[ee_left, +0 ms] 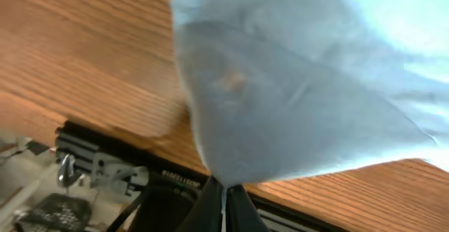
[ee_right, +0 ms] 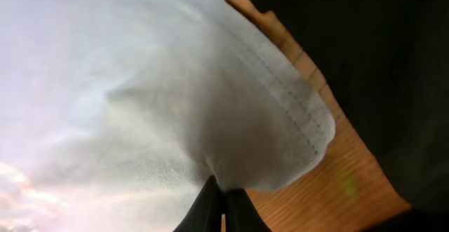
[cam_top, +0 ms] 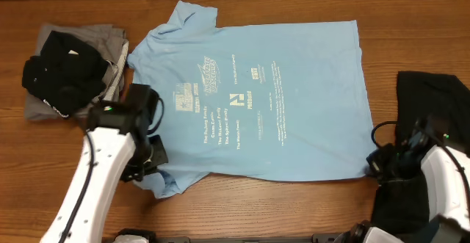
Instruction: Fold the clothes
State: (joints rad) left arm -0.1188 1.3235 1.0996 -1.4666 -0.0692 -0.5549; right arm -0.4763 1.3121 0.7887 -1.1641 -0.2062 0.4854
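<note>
Sky-blue T-shirt (cam_top: 286,96), soft and light, will likely sag when lifted. My left pincer (ee_left: 224,193) and right pincer (ee_right: 223,193) are pinched shut on its two corners by the table's (cam_top: 294,206) near edge.

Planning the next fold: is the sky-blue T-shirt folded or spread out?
Spread out: the sky-blue T-shirt lies flat, print up, no fold made. The left gripper and right gripper are shut on its near edge.

We saw a wooden table (cam_top: 411,23) — on it a sky-blue T-shirt (cam_top: 294,67) spread flat, a grey shirt (cam_top: 110,37) left, a black garment (cam_top: 433,96) right.
</note>
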